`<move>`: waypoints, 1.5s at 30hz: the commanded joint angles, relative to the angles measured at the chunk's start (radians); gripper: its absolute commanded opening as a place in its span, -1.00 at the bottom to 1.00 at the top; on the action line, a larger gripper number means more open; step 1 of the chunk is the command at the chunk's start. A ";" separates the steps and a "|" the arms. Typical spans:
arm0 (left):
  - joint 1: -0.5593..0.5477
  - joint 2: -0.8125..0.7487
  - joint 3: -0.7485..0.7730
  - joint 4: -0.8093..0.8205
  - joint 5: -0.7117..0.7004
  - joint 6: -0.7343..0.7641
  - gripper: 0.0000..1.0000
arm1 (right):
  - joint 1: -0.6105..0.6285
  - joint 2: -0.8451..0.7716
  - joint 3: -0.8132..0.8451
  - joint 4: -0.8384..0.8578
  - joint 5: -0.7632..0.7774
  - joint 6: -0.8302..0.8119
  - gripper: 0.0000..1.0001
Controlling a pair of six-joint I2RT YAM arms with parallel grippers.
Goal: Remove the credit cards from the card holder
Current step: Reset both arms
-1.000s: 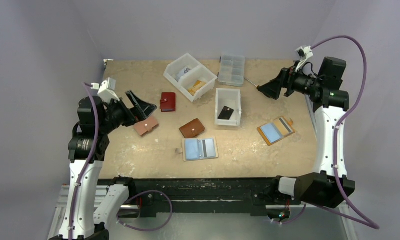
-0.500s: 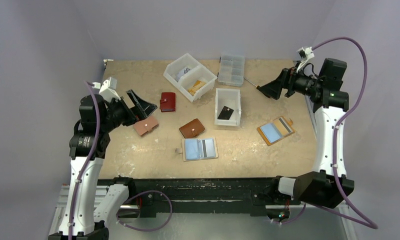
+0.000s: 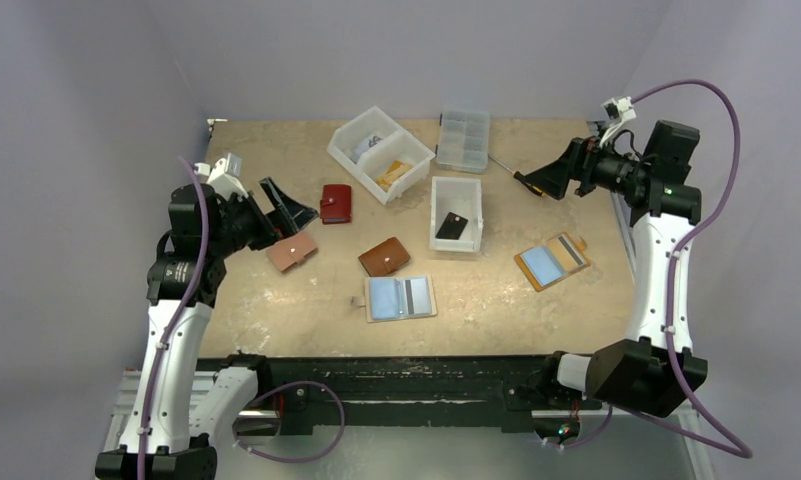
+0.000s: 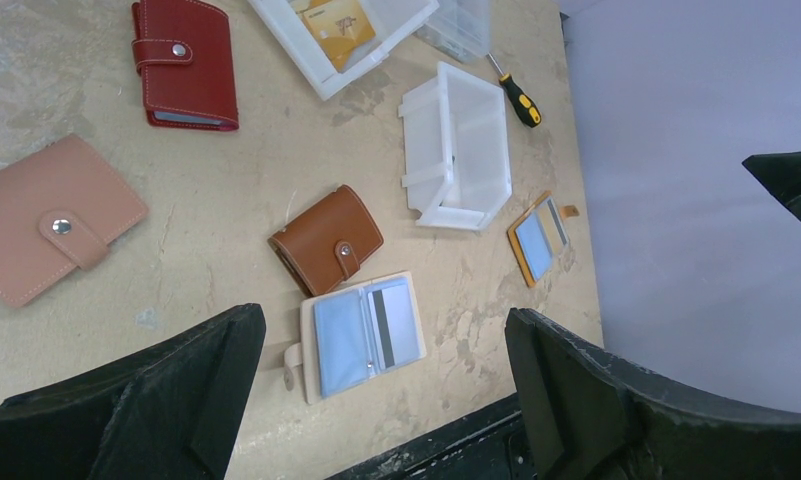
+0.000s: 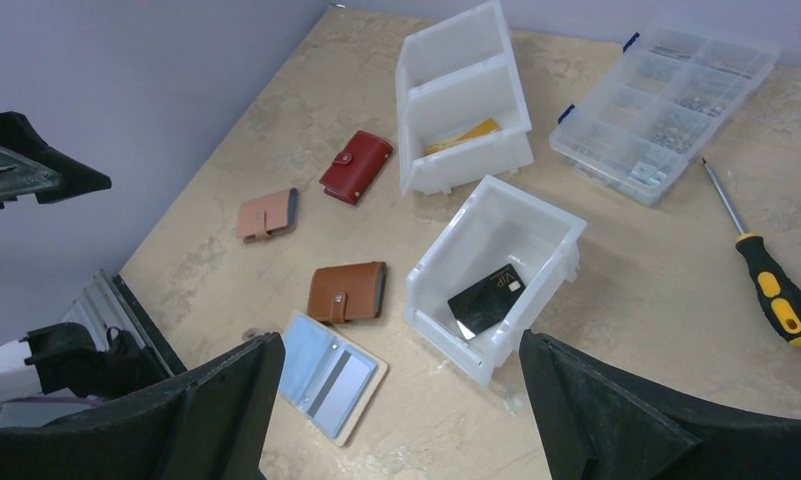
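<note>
A beige card holder (image 3: 400,297) lies open near the table's front, showing a light blue card and a grey striped credit card (image 4: 394,322). A second, orange card holder (image 3: 551,262) lies open to its right with a blue card in it. One black credit card (image 5: 486,298) rests inside a small white bin (image 3: 456,213). My left gripper (image 3: 288,208) hovers open over the table's left side, above a pink wallet (image 3: 292,252). My right gripper (image 3: 536,182) hangs open at the back right, high over the table. Neither holds anything.
A closed brown wallet (image 3: 384,256) and a closed red wallet (image 3: 336,203) lie mid-table. At the back stand a two-part white bin (image 3: 380,153) and a clear organiser box (image 3: 464,139). A yellow-and-black screwdriver (image 5: 776,290) lies beside the box.
Both arms have drifted slightly, the left one rising and shifting right, the right gripper pulling back toward the right. Both stay open, and nothing on the table has moved.
</note>
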 commanded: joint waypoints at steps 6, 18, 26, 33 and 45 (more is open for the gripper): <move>0.004 0.023 -0.014 0.081 0.036 0.014 0.98 | -0.029 -0.007 0.006 0.023 -0.005 0.013 0.98; 0.003 0.058 -0.025 0.142 0.058 -0.003 0.98 | -0.042 -0.006 0.006 0.023 0.002 0.013 0.98; 0.002 0.073 -0.023 0.164 0.069 -0.006 0.98 | -0.050 -0.008 0.011 0.022 0.001 0.013 0.98; 0.002 0.053 -0.041 0.160 0.065 -0.004 0.98 | -0.053 -0.011 0.012 0.023 -0.004 0.012 0.98; 0.003 0.034 -0.034 0.148 0.072 -0.008 0.98 | -0.058 -0.023 0.010 0.023 -0.006 0.016 0.98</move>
